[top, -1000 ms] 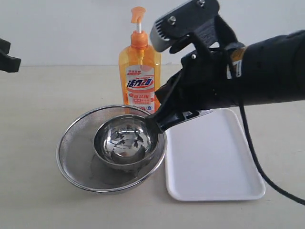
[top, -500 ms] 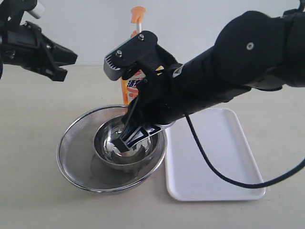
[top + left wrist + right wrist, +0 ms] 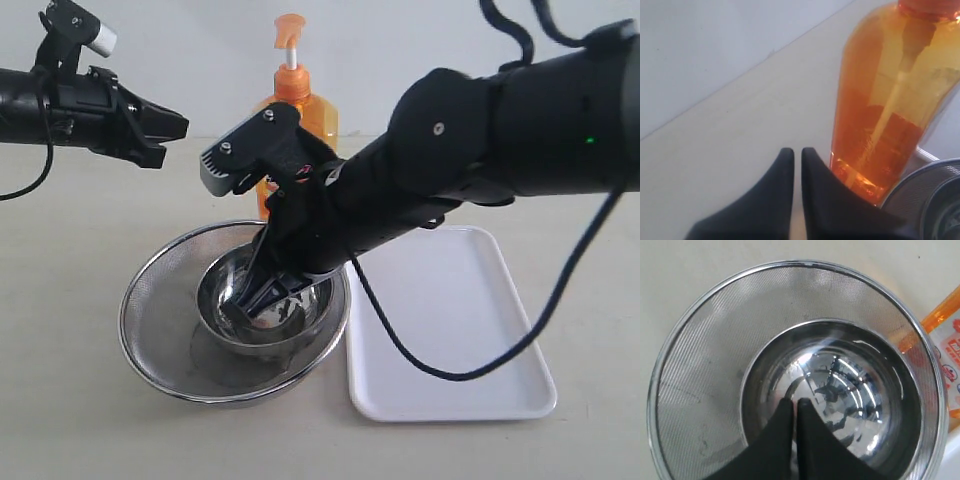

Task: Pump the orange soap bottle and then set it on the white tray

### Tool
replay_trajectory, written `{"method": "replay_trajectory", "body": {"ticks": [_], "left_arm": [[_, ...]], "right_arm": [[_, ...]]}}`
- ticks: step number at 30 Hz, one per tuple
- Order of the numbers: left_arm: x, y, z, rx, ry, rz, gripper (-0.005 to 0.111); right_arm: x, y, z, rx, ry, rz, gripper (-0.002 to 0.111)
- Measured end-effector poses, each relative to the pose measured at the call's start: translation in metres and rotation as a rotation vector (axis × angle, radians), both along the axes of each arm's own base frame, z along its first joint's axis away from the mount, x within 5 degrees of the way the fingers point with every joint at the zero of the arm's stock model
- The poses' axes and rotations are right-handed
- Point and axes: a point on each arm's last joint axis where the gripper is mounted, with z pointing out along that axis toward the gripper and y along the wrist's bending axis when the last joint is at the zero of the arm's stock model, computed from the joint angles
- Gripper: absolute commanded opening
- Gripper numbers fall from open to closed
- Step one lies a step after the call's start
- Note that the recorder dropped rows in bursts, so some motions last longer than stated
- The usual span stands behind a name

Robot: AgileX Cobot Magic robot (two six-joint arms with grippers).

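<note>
- The orange soap bottle (image 3: pixel 293 95) stands upright on the table (image 3: pixel 60 400) at the back, behind the bowls and beside the far left corner of the white tray (image 3: pixel 450 330); it is not on the tray
- The right arm reaches across in front of the bottle in the exterior view, hiding its label and lower body; only the pump head, neck and shoulders show
- A steel mesh bowl (image 3: pixel 160 310) sits just left of the tray, its rim close to the tray's edge; a smaller shiny steel bowl (image 3: pixel 222 290) is nested inside it
- The right gripper (image 3: pixel 252 303) points down into the small bowl; in its wrist view the two fingers (image 3: pixel 785 425) are pressed together with nothing between them
- The left gripper (image 3: pixel 180 127) hangs in the air left of the bottle, level with its neck and apart from it; in its wrist view the jaws are closed to a thin slit, empty, with the bottle (image 3: pixel 885 115) just beside them
- A black cable (image 3: pixel 440 372) from the right arm loops down over the tray, which carries nothing else
</note>
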Motion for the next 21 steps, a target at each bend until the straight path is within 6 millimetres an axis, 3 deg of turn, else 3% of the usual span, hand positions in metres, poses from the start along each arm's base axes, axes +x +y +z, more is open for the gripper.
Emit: {"method": "replay_trajectory", "body": {"ticks": [7,13,21], "left_arm": [[0.005,-0.003,0.003,-0.011,-0.035,-0.044,0.005],[0.015,-0.008,-0.001,-0.045,-0.038,-0.091,0.005],[0.026,-0.012,-0.016,-0.089,0.003,-0.12,0.005]], "right_arm": [[0.024,0.028,-0.022,-0.023,0.056,0.018,0.0],[0.031,0.037,-0.044,-0.051,0.114,0.018,0.0],[0.033,0.039,-0.044,-0.049,0.117,0.02,0.0]]}}
